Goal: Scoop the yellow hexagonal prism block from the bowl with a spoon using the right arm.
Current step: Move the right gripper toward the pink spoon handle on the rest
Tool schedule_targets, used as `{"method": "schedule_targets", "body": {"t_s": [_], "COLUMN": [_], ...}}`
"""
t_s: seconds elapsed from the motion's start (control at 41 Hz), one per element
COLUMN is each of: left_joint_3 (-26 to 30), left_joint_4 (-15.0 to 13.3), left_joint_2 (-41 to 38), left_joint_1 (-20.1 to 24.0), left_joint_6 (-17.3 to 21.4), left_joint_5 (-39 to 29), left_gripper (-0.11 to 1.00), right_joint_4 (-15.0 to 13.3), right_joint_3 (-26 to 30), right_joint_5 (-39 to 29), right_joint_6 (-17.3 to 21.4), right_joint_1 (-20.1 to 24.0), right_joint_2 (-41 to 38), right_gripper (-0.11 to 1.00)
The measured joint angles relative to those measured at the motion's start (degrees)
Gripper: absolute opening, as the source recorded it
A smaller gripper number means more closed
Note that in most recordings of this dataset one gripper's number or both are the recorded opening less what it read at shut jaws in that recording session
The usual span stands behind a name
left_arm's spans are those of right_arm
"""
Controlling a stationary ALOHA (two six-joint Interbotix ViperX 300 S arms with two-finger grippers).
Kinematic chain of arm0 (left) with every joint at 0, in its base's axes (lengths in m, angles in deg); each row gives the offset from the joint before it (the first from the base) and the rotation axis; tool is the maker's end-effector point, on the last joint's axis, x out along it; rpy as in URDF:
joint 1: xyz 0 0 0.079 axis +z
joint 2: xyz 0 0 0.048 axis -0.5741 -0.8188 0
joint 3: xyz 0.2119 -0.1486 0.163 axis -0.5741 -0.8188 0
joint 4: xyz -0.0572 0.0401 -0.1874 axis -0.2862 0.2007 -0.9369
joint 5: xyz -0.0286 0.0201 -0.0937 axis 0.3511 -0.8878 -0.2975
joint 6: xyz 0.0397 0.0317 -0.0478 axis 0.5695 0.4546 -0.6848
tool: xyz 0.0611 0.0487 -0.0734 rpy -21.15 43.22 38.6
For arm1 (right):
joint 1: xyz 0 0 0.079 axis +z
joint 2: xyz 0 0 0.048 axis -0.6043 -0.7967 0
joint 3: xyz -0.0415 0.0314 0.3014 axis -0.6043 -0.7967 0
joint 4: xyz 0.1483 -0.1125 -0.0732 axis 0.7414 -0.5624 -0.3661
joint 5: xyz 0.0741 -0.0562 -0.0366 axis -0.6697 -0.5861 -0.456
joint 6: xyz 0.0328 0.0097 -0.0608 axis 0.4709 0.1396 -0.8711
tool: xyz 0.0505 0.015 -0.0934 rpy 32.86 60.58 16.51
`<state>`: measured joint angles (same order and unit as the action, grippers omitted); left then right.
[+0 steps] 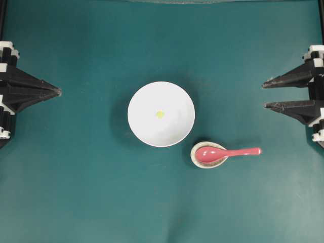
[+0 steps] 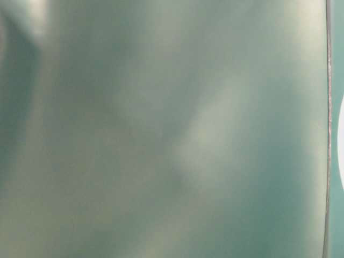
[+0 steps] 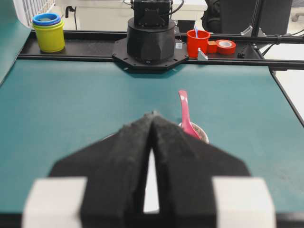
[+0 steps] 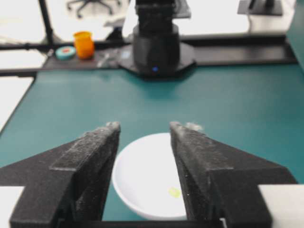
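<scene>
Teal table mat; speckled cream spoon rest near centre. Beyond the pincer tips, along the far rail: stacked yellow cups, red cup, red tape roll.

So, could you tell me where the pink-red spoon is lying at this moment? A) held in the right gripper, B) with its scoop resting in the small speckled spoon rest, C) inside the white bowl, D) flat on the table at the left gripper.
B: the spoon has its scoop in the spoon rest beside the bowl, its handle pointing toward the right gripper, which is open and empty.
</scene>
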<state>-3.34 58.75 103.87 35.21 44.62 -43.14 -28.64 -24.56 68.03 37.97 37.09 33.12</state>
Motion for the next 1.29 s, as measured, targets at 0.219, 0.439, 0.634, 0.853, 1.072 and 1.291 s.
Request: {"method": "schedule_targets", "body": {"t_s": [0.219,0.439,0.634,0.853,1.072,1.291], "left_joint_3": [0.0,0.0,0.0,0.0,0.0,0.0], "left_joint_4": [0.0,0.0,0.0,0.0,0.0,0.0], "left_joint_2": [0.0,0.0,0.0,-0.1,-0.1,-0.1], "left_joint_1": [0.0,-0.1,-0.1,0.0,-0.1,0.0], "left_joint_6": [0.0,0.0,0.0,0.0,0.0,0.0], "left_joint_5": [0.1,0.0,0.0,0.0,0.1,0.0], "left_gripper": [-0.01,-0.01,-0.01,-0.01,-0.01,-0.01], "right_joint_4": [0.3,0.4,1.5,2.9,5.4,8.9], "right_joint_3": [0.0,0.0,-0.6,-2.5,-4.5,-6.6], "right_joint_5": [-0.2,-0.5,1.2,8.8,18.5,26.0], "right_joint_6": [0.0,0.1,0.2,0.3,0.4,0.5], "right_joint_1": [0.0,0.4,1.8,4.0,6.8,10.6], "right_joint_2": [-0.5,-3.6,-9.1,-18.7,-27.9,-34.4], "right_gripper": [0.54,0.54,0.54,0.54,0.54,0.54]}}
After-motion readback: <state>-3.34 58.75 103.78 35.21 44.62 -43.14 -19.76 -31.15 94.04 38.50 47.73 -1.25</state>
